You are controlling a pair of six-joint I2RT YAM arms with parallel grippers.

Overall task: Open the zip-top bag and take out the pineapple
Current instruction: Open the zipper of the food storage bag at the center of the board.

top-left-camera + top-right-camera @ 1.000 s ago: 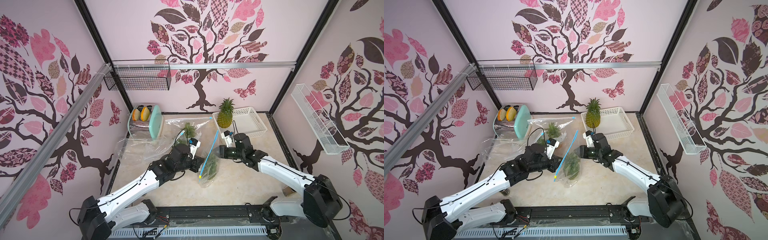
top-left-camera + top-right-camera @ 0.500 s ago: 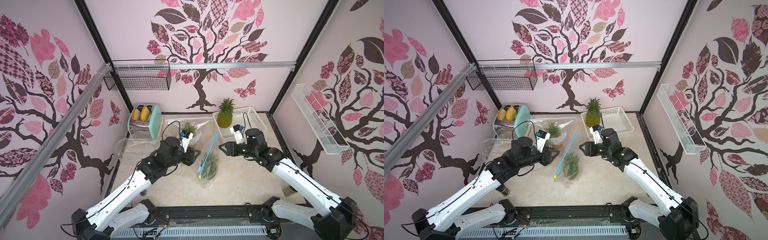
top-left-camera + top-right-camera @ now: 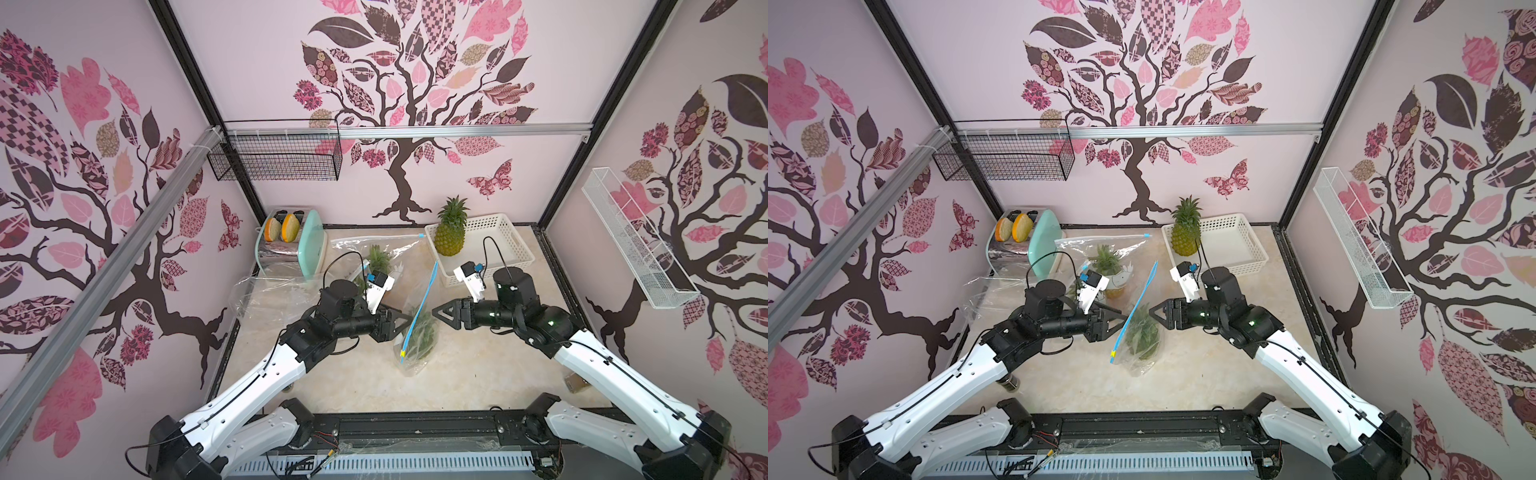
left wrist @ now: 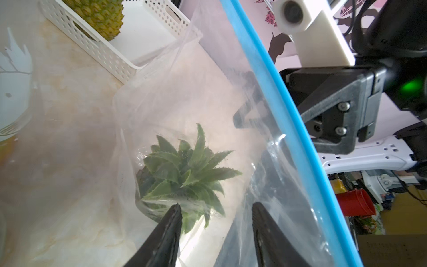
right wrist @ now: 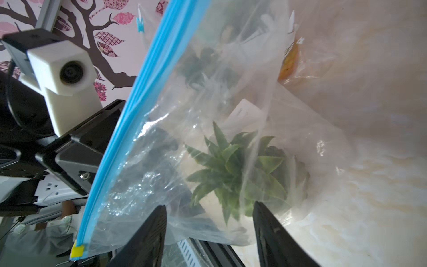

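Observation:
The clear zip-top bag (image 3: 415,359) stands mid-table, its blue zip strip (image 3: 420,307) slanting up with both sides lying together. The pineapple (image 3: 424,336) sits inside; only its green crown shows clearly, as in the left wrist view (image 4: 189,166) and the right wrist view (image 5: 233,168). My left gripper (image 3: 406,322) is open just left of the bag, holding nothing. My right gripper (image 3: 435,311) is open just right of it, also holding nothing. In the wrist views each pair of jaws, left gripper (image 4: 215,209) and right gripper (image 5: 209,209), stands apart, facing the bag's film.
A second pineapple (image 3: 450,232) stands in the white basket (image 3: 503,249) at the back right. Another bag with a pineapple (image 3: 379,259) lies behind the left gripper. A toaster (image 3: 286,245) stands at the back left and crumpled clear plastic (image 3: 270,291) lies beside it.
Both grippers have opened, let go of the bag's top and drawn back to either side. The bag stands on its own.

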